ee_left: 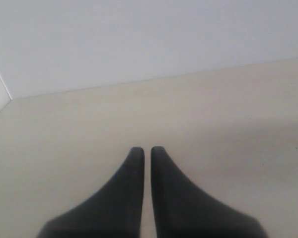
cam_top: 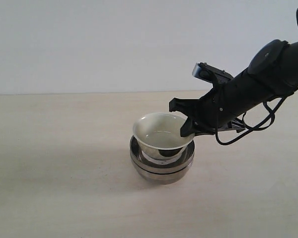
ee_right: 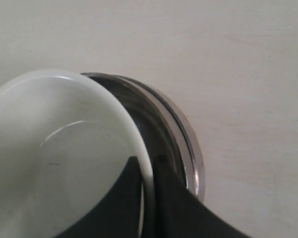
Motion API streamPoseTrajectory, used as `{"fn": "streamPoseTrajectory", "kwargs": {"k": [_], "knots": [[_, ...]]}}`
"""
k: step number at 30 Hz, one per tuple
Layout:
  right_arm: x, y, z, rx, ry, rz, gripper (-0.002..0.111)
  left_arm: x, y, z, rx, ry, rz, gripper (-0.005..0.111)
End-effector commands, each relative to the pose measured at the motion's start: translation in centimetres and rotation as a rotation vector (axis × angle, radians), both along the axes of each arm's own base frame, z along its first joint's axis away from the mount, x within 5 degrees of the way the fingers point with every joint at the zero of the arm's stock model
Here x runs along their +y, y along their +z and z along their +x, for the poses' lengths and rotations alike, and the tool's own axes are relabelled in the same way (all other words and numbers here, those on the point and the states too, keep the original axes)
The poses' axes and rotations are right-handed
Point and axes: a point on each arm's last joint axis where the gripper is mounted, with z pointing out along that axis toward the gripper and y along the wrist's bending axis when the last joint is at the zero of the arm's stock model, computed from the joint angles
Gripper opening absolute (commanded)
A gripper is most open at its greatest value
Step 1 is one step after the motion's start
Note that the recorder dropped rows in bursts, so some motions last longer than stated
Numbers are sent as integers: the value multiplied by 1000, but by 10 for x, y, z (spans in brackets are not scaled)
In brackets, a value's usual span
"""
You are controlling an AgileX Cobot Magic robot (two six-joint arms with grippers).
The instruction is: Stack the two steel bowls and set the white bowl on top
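Observation:
The two steel bowls (cam_top: 162, 167) sit nested one inside the other on the table, near the middle. The white bowl (cam_top: 159, 134) is inside the upper steel bowl, tilted slightly. My right gripper (cam_top: 185, 128) is shut on the white bowl's right rim, one finger inside and one outside. In the right wrist view the white bowl (ee_right: 59, 153) fills the frame's left half, with the steel rims (ee_right: 186, 141) curving beside it and my right gripper (ee_right: 147, 163) clamped over the white rim. My left gripper (ee_left: 145, 149) is shut over bare table, holding nothing; it does not show in the exterior view.
The pale wooden table (cam_top: 54, 148) stretches around the stack, with a plain white wall behind. A black cable (cam_top: 248, 126) loops under the right arm.

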Motion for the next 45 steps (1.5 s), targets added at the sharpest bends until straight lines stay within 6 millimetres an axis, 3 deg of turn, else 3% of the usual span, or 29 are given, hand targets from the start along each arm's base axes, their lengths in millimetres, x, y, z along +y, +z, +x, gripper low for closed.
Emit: {"fn": "streamPoseTrajectory", "kwargs": {"k": [1,9,16,18,30,36,38,40,44,45], "knots": [[0,4,-2,-7,-9,6,0,0,0,0,-9,3,-18,4],[0,4,-2,-6,-3,5,1,0,0,0,-9,3,-18,4],[0,4,-3,0,-5,7,33,0,0,0,-9,3,-18,4],[0,4,-3,3,-1,7,37,0,0,0,-9,3,-18,4],[0,5,-3,-20,25,-7,39,0,0,0,-9,3,-18,4],[-2,17,-4,-73,31,-9,70,0,0,0,-9,3,-18,4],[-3,22,-4,-89,23,-7,66,0,0,0,-9,3,-18,4],[-3,26,-4,-100,16,-4,54,0,0,0,-9,3,-18,4],[-3,27,-6,-100,23,-3,7,0,0,0,-9,3,-18,4],[-3,27,-6,-99,27,-3,1,0,0,0,-9,3,-18,4]]}}
